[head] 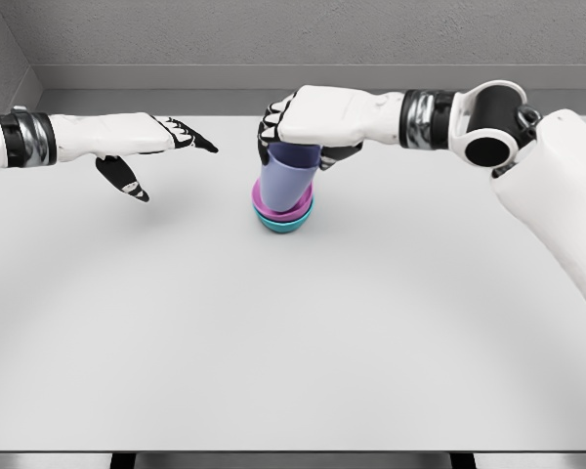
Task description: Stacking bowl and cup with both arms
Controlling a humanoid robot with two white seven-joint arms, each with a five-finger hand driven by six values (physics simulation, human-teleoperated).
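A lavender cup (284, 180) stands tilted inside a magenta bowl (270, 204), which nests in a teal bowl (285, 224) at the table's middle back. My right hand (295, 132) reaches in from the right and is curled over the cup's upper part, gripping it from above. My left hand (161, 151) hovers at the left, well apart from the stack, with fingers stretched out flat and thumb hanging down, holding nothing.
The white table (293, 352) spreads wide in front of the stack. A grey wall (293, 39) runs behind its far edge. My right arm's elbow (488, 122) juts up at the back right.
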